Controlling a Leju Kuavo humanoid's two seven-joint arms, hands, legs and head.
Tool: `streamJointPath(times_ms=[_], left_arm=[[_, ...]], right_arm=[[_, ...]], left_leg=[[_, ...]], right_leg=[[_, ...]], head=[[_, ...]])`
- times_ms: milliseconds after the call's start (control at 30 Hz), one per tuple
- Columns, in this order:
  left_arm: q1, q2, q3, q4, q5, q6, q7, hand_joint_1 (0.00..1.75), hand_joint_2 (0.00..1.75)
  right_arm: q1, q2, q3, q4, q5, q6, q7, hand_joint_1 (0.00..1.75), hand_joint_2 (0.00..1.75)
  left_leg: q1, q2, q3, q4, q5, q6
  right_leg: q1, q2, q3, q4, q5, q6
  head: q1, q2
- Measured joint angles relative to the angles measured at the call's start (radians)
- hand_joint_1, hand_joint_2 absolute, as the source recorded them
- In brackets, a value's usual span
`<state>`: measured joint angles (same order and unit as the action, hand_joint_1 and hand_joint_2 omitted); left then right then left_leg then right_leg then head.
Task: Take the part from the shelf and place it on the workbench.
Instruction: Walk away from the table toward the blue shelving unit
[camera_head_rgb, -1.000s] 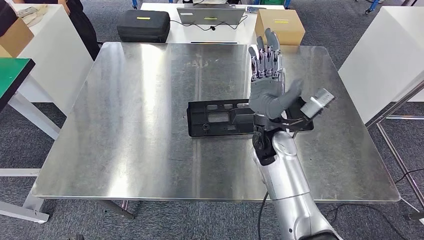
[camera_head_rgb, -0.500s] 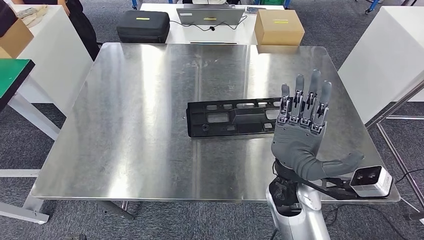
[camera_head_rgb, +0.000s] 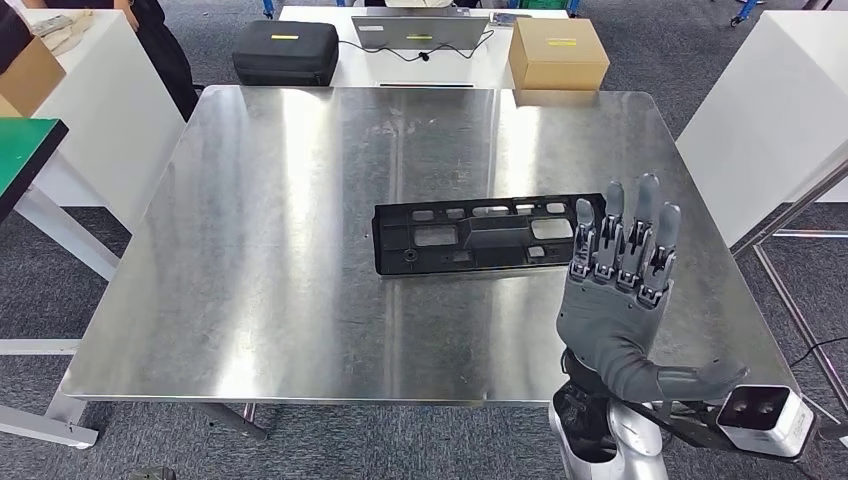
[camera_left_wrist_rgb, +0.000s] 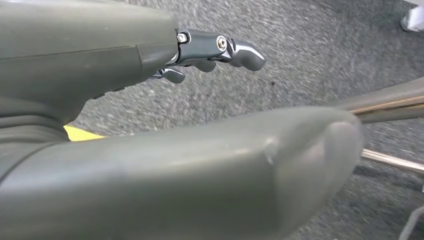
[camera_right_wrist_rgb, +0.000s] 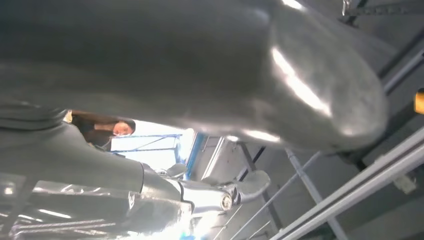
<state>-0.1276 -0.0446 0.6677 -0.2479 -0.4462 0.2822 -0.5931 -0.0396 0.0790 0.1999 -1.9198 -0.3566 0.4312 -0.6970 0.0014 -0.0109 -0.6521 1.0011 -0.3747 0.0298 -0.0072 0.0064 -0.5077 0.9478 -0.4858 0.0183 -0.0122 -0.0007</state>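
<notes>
On the steel table (camera_head_rgb: 280, 250) the black part (camera_head_rgb: 480, 234) lies flat, right of centre. Just beside its right end, the right hand (camera_head_rgb: 615, 310) hovers upright, fingers (camera_head_rgb: 640, 225) spread and released, holding nothing. Left hand (camera_left_wrist_rgb: 125, 150) hangs over grey carpet, empty, fingers apart.

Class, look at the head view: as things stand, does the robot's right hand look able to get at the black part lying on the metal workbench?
Probably yes. The right hand is raised, holding nothing, with fingers apart near the black part, and nothing lies between them on the workbench.
</notes>
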Motion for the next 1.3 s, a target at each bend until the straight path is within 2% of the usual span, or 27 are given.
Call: streamJointPath(times_ms=[200, 367, 433, 500, 567, 600, 633, 667, 700, 733, 767, 800, 833, 867, 933, 967, 1000, 1033, 1067, 1100, 1133, 1167, 1200, 1267, 1300], left_arm=[[-0.017, -0.01, -0.009, 0.0, -0.015, 0.028, 0.023, 0.0, 0.0], [-0.018, -0.011, -0.018, 0.0, -0.02, 0.022, 0.022, 0.0, 0.0], [-0.019, -0.011, -0.021, 0.0, -0.021, 0.022, 0.021, 0.0, 0.0], [-0.021, -0.012, -0.025, 0.0, -0.021, 0.022, 0.017, 0.0, 0.0], [-0.024, -0.013, -0.026, 0.0, -0.021, 0.021, 0.013, 0.0, 0.0], [-0.024, -0.013, -0.027, 0.0, -0.021, 0.021, 0.012, 0.0, 0.0], [-0.024, -0.013, -0.027, 0.0, -0.021, 0.02, 0.011, 0.0, 0.0], [-0.024, -0.014, -0.027, 0.0, -0.022, 0.018, 0.011, 0.0, 0.0], [-0.025, -0.015, -0.028, 0.0, -0.023, 0.016, 0.011, 0.0, 0.0], [-0.026, -0.016, -0.028, 0.0, -0.024, 0.014, 0.011, 0.0, 0.0], [-0.027, -0.017, -0.028, 0.0, -0.024, 0.012, 0.012, 0.0, 0.0], [-0.028, -0.017, -0.028, 0.0, -0.024, 0.012, 0.012, 0.0, 0.0], [-0.03, -0.017, -0.028, 0.0, -0.024, 0.012, 0.013, 0.0, 0.0], [-0.031, -0.017, -0.028, 0.0, -0.024, 0.012, 0.013, 0.0, 0.0], [-0.032, -0.017, -0.028, 0.0, -0.024, 0.012, 0.013, 0.0, 0.0], [-0.032, -0.017, -0.029, 0.0, -0.024, 0.012, 0.013, 0.0, 0.0], [-0.032, -0.017, -0.029, 0.0, -0.024, 0.012, 0.013, 0.0, 0.0], [-0.032, -0.017, -0.029, 0.001, -0.024, 0.012, 0.013, 0.0, 0.0], [-0.032, -0.017, -0.029, 0.001, -0.025, 0.012, 0.013, 0.0, 0.0], [-0.032, -0.017, -0.028, 0.001, -0.025, 0.012, 0.013, 0.0, 0.0], [-0.032, -0.017, -0.028, 0.001, -0.025, 0.012, 0.013, 0.0, 0.0], [-0.032, -0.017, -0.029, 0.001, -0.025, 0.012, 0.013, 0.0, 0.0], [-0.032, -0.017, -0.029, 0.001, -0.025, 0.012, 0.013, 0.0, 0.0], [-0.035, -0.015, -0.029, 0.001, -0.025, 0.012, 0.013, 0.0, 0.0], [-0.036, -0.014, -0.029, 0.001, -0.025, 0.012, 0.012, 0.0, 0.0]], right_arm=[[0.039, 0.008, -0.058, 0.004, -0.023, 0.018, 0.0, 0.0, 0.0], [0.068, 0.014, -0.084, 0.008, -0.025, 0.017, 0.0, 0.0, 0.0], [0.072, 0.016, -0.09, 0.008, -0.022, 0.017, 0.0, 0.0, 0.0], [0.075, 0.017, -0.097, 0.01, -0.017, 0.017, 0.0, 0.0, 0.0], [0.083, 0.018, -0.105, 0.013, -0.012, 0.017, 0.0, 0.0, 0.0], [0.089, 0.018, -0.11, 0.014, -0.008, 0.018, 0.0, 0.0, 0.0], [0.095, 0.019, -0.115, 0.016, -0.005, 0.018, 0.0, 0.0, 0.0], [0.098, 0.019, -0.12, 0.017, -0.001, 0.019, 0.0, 0.0, 0.0], [0.1, 0.021, -0.124, 0.018, 0.002, 0.019, 0.0, 0.0, 0.0], [0.1, 0.022, -0.126, 0.018, 0.004, 0.019, 0.0, 0.0, 0.0], [0.1, 0.024, -0.128, 0.019, 0.006, 0.019, 0.0, 0.0, 0.0], [0.1, 0.026, -0.13, 0.019, 0.006, 0.019, 0.0, 0.0, 0.0], [0.099, 0.028, -0.131, 0.02, 0.006, 0.019, 0.0, 0.0, 0.0], [0.099, 0.029, -0.133, 0.021, 0.006, 0.019, 0.0, 0.0, 0.0], [0.098, 0.032, -0.135, 0.023, 0.005, 0.017, 0.0, 0.0, 0.0], [0.098, 0.034, -0.136, 0.024, 0.005, 0.015, 0.0, 0.0, 0.0], [0.098, 0.036, -0.137, 0.024, 0.004, 0.013, 0.0, 0.0, 0.0], [0.097, 0.038, -0.137, 0.025, 0.004, 0.012, 0.0, 0.0, 0.0], [0.098, 0.039, -0.138, 0.027, 0.004, 0.012, 0.0, 0.0, 0.0], [0.099, 0.039, -0.139, 0.028, 0.004, 0.012, 0.0, 0.0, 0.0], [0.099, 0.039, -0.139, 0.03, 0.004, 0.011, 0.0, 0.0, 0.0], [0.1, 0.039, -0.14, 0.032, 0.004, 0.011, 0.0, 0.0, 0.0], [0.1, 0.039, -0.14, 0.033, 0.004, 0.011, 0.0, 0.0, 0.0], [0.099, 0.04, -0.141, 0.033, 0.004, 0.011, 0.0, 0.0, 0.0], [0.099, 0.04, -0.142, 0.033, 0.004, 0.011, 0.0, 0.0, 0.0]], left_leg=[[-0.003, 0.0, 0.001, 0.003, -0.004, 0.006], [-0.009, 0.0, 0.002, 0.009, -0.012, 0.02], [-0.005, 0.001, 0.01, -0.002, -0.007, 0.03], [0.0, 0.004, 0.019, -0.015, -0.002, 0.038], [0.0, 0.006, 0.02, -0.016, -0.001, 0.041], [0.0, 0.006, 0.019, -0.016, -0.001, 0.041], [0.0, 0.006, 0.018, -0.016, -0.001, 0.04], [0.0, 0.006, 0.018, -0.016, 0.0, 0.038], [0.001, 0.005, 0.018, -0.015, 0.001, 0.036], [0.001, 0.005, 0.018, -0.014, 0.003, 0.033], [0.0, 0.005, 0.017, -0.013, 0.005, 0.028], [-0.001, 0.004, 0.016, -0.011, 0.007, 0.022], [-0.002, 0.004, 0.015, -0.008, 0.009, 0.016], [-0.003, 0.004, 0.013, -0.006, 0.011, 0.01], [0.001, 0.004, 0.005, 0.003, 0.008, -0.001], [0.005, 0.005, -0.005, 0.022, -0.014, -0.007], [0.009, 0.006, -0.02, 0.063, -0.051, -0.012], [0.011, 0.006, -0.041, 0.124, -0.101, -0.018], [0.013, 0.007, -0.063, 0.197, -0.148, -0.023], [0.014, 0.007, -0.078, 0.26, -0.181, -0.027], [0.015, 0.007, -0.081, 0.296, -0.196, -0.029], [0.016, 0.007, -0.063, 0.291, -0.191, -0.029], [0.017, 0.007, -0.024, 0.246, -0.172, -0.026], [0.015, 0.006, 0.082, 0.097, -0.134, -0.013], [0.012, 0.006, 0.119, 0.043, -0.122, -0.006]], right_leg=[[-0.005, 0.0, 0.001, -0.001, -0.002, 0.004], [-0.011, 0.0, 0.004, -0.002, -0.006, 0.016], [-0.011, -0.001, 0.004, 0.007, -0.014, 0.02], [-0.011, -0.001, -0.029, 0.081, -0.055, 0.016], [-0.014, -0.002, -0.099, 0.222, -0.114, 0.009], [-0.014, -0.002, -0.13, 0.28, -0.132, 0.012], [-0.015, -0.002, -0.145, 0.305, -0.133, 0.018], [-0.015, -0.002, -0.137, 0.288, -0.117, 0.027], [-0.017, -0.003, -0.109, 0.231, -0.089, 0.037], [-0.019, -0.005, -0.069, 0.151, -0.06, 0.044], [-0.018, -0.006, -0.033, 0.085, -0.031, 0.045], [-0.017, -0.006, -0.011, 0.041, -0.01, 0.042], [-0.015, -0.006, -0.002, 0.022, 0.001, 0.033], [-0.011, -0.004, -0.005, 0.025, 0.007, 0.023], [-0.018, -0.003, -0.017, 0.022, 0.013, 0.002], [-0.022, -0.004, -0.021, 0.021, 0.02, -0.01], [-0.025, -0.006, -0.027, 0.02, 0.027, -0.022], [-0.022, -0.007, -0.031, 0.021, 0.034, -0.031], [-0.019, -0.008, -0.038, 0.022, 0.04, -0.038], [-0.017, -0.008, -0.046, 0.023, 0.045, -0.04], [-0.014, -0.008, -0.053, 0.024, 0.049, -0.04], [-0.012, -0.008, -0.06, 0.026, 0.054, -0.039], [-0.01, -0.008, -0.066, 0.027, 0.058, -0.038], [-0.006, -0.007, -0.072, 0.03, 0.065, -0.032], [-0.005, -0.007, -0.074, 0.03, 0.069, -0.026]], head=[[0.0, 0.0], [0.0, 0.0], [0.0, 0.0], [0.001, 0.0], [0.003, 0.0], [0.004, 0.0], [0.004, 0.0], [0.004, 0.0], [0.005, 0.0], [0.006, 0.0], [0.006, 0.0], [0.007, 0.0], [0.007, 0.0], [0.007, 0.0], [0.006, 0.0], [0.005, 0.0], [0.004, 0.0], [0.003, 0.0], [0.003, 0.0], [0.002, 0.0], [0.003, 0.0], [0.003, 0.0], [0.002, 0.0], [0.003, 0.0], [0.004, 0.0]])
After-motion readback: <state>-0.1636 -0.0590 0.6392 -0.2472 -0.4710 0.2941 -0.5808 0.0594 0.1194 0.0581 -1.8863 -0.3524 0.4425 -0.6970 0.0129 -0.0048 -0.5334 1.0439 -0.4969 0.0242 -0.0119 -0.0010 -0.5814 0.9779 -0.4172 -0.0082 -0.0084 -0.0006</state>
